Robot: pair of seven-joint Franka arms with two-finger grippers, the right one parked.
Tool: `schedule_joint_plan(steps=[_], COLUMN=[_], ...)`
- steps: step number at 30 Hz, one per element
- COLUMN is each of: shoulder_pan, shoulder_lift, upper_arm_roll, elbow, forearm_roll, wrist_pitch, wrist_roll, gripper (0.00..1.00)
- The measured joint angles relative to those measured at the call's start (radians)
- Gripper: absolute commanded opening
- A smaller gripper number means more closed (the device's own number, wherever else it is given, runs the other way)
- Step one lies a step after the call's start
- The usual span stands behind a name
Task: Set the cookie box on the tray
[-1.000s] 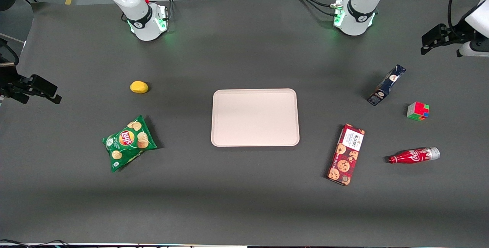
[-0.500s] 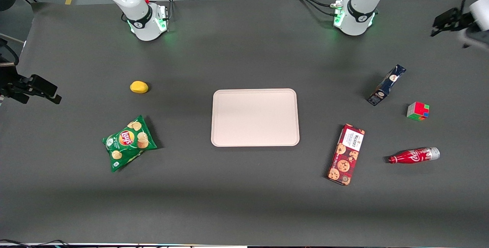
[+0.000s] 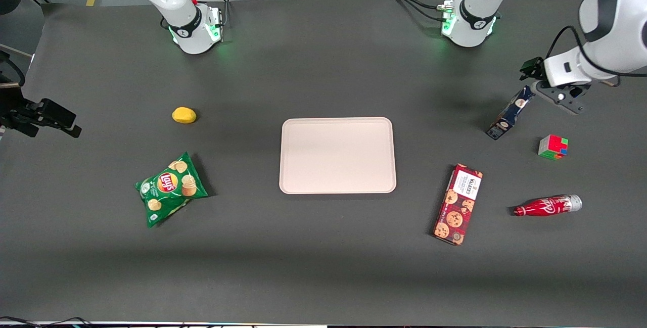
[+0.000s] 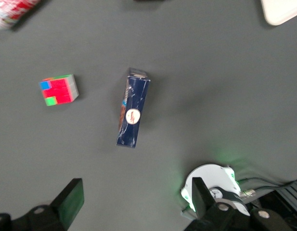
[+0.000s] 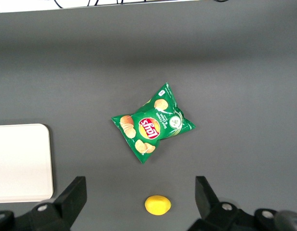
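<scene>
The cookie box (image 3: 510,113) is a dark navy carton with a round cookie picture, lying toward the working arm's end of the table; it also shows in the left wrist view (image 4: 133,113). The pale pinkish tray (image 3: 337,120) sits flat at the table's middle with nothing on it, and only its corner (image 4: 283,12) reaches the wrist view. My gripper (image 3: 558,94) hangs above the table beside the box's upper end, not touching it. Its fingers (image 4: 73,192) are spread wide, so the gripper (image 4: 135,187) is open with nothing held between them.
A colourful cube (image 3: 553,146), a red cola bottle (image 3: 548,205) on its side and a long red cookie box (image 3: 458,204) lie nearer the front camera than the navy box. A green chip bag (image 3: 169,188) and a lemon (image 3: 184,114) lie toward the parked arm's end.
The working arm has swung in from the table's end and come down over the cookie box. Nothing on the table has moved.
</scene>
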Motion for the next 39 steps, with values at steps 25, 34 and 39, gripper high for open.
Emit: schedule_joint_plan(steps=[25,34,39], shoulder_pan=[0.001,0.001,0.001], shoulder_lift=[0.137,0.197,0.198], upper_arm_roll=[0.089,0.094,0.101], elbow=[-0.288,-0.286,-0.283], forearm_roll=[0.002,0.002,0.002], wrist_pitch=[0.561,0.61,0.61], wrist_roll=[0.134,0.137,0.138], gripper=[0.44,0.0,0.0])
